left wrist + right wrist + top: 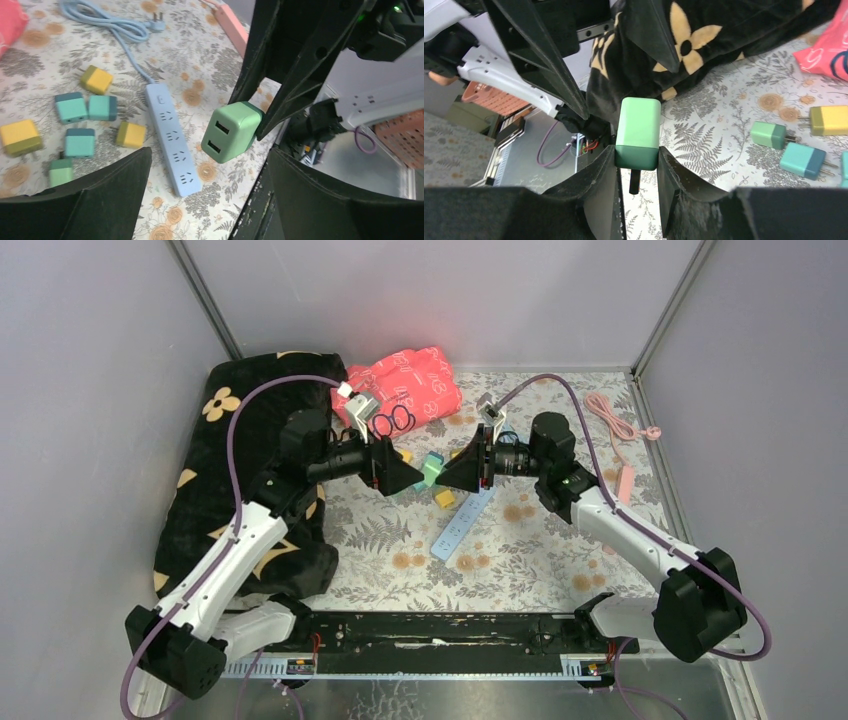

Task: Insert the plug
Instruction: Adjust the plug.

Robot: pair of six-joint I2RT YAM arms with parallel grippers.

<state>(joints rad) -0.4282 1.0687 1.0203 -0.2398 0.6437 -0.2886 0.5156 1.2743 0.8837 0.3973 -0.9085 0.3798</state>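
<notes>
A green plug (638,132) with a dark green base is clamped between my right gripper's (637,165) fingers, one prong showing below it. In the top view the green plug (430,472) hangs above the table between the two grippers, which point at each other. My right gripper (447,473) is shut on it. My left gripper (412,480) is open and empty just to its left. In the left wrist view the plug (231,131) shows its two USB slots, ahead of my open left gripper (210,200). The light blue power strip (172,137) lies flat below, also in the top view (463,525).
Several loose yellow and teal plugs (71,106) lie left of the strip. A pink strip (624,483) with its cord lies at the right. A black flowered blanket (240,470) covers the left side. A red bag (410,380) with a blue glasses shape on it lies at the back.
</notes>
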